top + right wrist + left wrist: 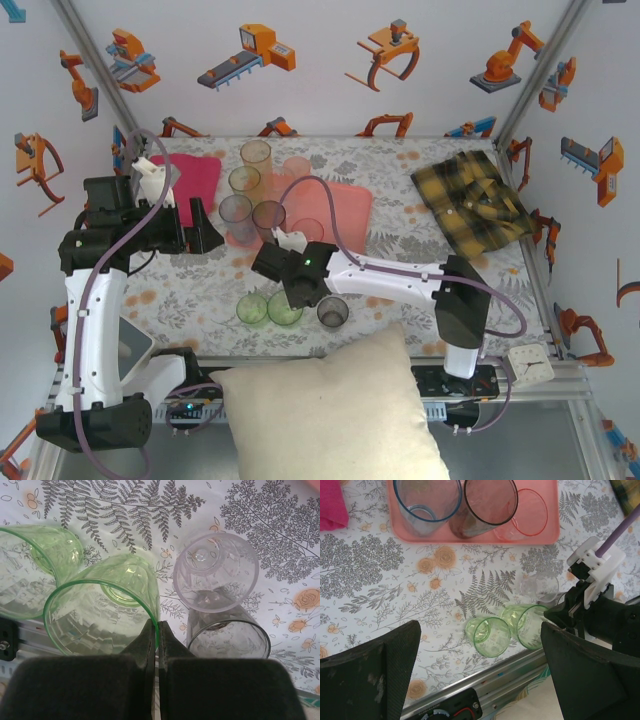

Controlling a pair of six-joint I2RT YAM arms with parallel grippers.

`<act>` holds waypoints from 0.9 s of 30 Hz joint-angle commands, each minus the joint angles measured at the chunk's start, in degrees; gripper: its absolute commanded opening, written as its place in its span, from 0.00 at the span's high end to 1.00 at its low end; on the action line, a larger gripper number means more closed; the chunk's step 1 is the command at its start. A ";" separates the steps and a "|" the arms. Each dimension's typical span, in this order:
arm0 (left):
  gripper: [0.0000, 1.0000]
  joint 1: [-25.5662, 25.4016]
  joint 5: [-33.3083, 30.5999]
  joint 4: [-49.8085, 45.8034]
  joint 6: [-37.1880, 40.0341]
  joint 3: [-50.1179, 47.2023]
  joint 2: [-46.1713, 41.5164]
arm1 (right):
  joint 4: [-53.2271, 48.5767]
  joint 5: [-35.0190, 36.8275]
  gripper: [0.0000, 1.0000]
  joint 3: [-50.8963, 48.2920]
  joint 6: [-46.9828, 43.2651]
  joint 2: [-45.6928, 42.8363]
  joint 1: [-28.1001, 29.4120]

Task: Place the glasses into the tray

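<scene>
My right gripper (156, 625) is shut on the rim of a green glass (100, 615), one finger inside and one outside. That glass (284, 310) stands near the table's front edge beside a second green glass (27, 570). A pale lilac glass (215, 572) and a smoky glass (227, 635) stand just right of the jaws. The salmon-pink tray (345, 210) lies further back and holds several glasses, among them a blue one (427, 500), a smoky one (490, 502) and a pink one (527, 512). My left gripper (200, 225) hangs open left of the tray, nothing between its fingers (370, 675).
A magenta folded cloth (190, 180) lies at the back left, behind the left gripper. A yellow plaid shirt (470, 200) is at the back right. A cream pillow (330, 410) sits over the front rail, and a small white clock (530, 362) is at the front right.
</scene>
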 commanded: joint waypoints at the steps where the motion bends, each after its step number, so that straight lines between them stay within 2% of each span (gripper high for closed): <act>1: 0.03 0.46 1.17 0.65 -0.81 -0.06 -0.71 | -1.80 1.39 0.99 1.29 0.14 -3.57 -0.30; 17: 0.03 1.05 -1.01 -0.06 -0.14 1.87 -0.74 | -5.97 -0.55 0.99 7.98 -3.80 -7.71 -1.21; 23: 0.03 1.20 -1.11 -0.12 -0.10 1.54 -1.08 | -8.91 -2.11 0.99 13.41 -7.17 -9.67 -4.46; 27: 0.03 1.39 -1.11 -0.13 -0.15 1.41 -1.43 | -11.25 -3.65 0.99 18.10 -10.45 -10.38 -8.85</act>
